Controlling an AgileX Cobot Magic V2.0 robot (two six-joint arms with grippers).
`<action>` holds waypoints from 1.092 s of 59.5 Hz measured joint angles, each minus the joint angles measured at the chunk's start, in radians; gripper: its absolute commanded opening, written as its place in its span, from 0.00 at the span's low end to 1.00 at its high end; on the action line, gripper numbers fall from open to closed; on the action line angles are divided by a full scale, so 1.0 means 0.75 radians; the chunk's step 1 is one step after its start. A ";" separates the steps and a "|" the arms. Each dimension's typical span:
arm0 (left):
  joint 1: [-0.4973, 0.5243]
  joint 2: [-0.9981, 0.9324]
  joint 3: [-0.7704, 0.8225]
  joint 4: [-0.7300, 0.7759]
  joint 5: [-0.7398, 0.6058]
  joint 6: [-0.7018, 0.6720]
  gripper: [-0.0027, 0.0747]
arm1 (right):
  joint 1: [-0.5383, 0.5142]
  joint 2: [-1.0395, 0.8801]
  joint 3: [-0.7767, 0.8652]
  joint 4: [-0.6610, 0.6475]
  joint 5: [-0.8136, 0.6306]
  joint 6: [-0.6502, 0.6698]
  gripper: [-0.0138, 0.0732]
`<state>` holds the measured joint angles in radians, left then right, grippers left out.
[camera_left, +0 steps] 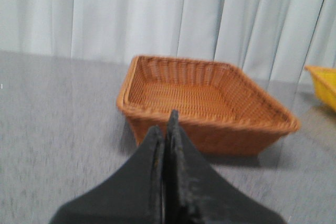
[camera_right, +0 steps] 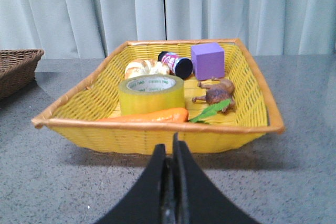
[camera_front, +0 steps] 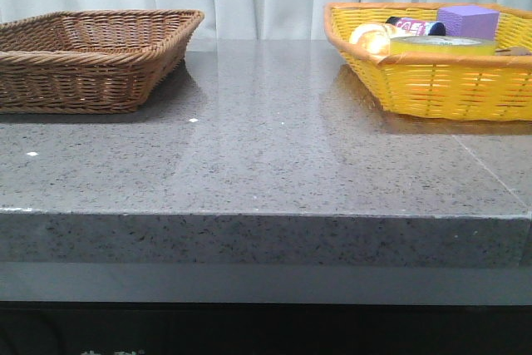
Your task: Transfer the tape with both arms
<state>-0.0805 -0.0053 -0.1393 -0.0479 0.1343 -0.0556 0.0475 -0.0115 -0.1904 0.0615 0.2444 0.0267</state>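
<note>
While the tape (camera_right: 151, 94) lies flat in the yellow basket (camera_right: 252, 77), hemmed by a carrot (camera_right: 152, 116) and a bread roll (camera_right: 143, 68), both grippers' jaws are pressed together; reaching in, the right gripper (camera_right: 171, 156) could snag the basket's rim or nudge those neighbours.

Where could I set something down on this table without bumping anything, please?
The grey tabletop is bare between the brown basket and the yellow basket, and forward to the front edge. The brown basket holds nothing visible. The yellow basket is crowded: the tape, carrot, purple block and more.
</note>
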 measured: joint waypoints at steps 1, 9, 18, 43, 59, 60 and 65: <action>0.000 0.000 -0.034 0.000 0.023 0.000 0.01 | 0.000 0.004 -0.031 -0.007 0.032 0.000 0.08; 0.000 0.089 -0.272 0.000 0.224 0.000 0.01 | 0.000 0.096 -0.234 -0.033 0.214 0.000 0.08; 0.000 0.252 -0.528 0.003 0.471 0.000 0.01 | 0.000 0.252 -0.449 -0.039 0.380 0.000 0.08; 0.000 0.607 -0.845 0.005 0.780 0.000 0.01 | 0.000 0.657 -0.771 -0.041 0.601 0.000 0.08; 0.000 0.679 -0.845 0.008 0.780 0.000 0.07 | 0.000 0.762 -0.771 -0.041 0.615 0.000 0.17; 0.000 0.683 -0.845 0.011 0.780 0.000 0.11 | 0.000 0.770 -0.771 -0.041 0.615 0.000 0.21; 0.000 0.693 -0.845 0.023 0.780 0.000 0.32 | 0.000 0.790 -0.771 -0.041 0.618 0.000 0.43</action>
<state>-0.0805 0.5144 -0.7732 -0.0310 0.7197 -0.0556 0.0475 0.5813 -0.7688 0.0307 0.7077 0.0267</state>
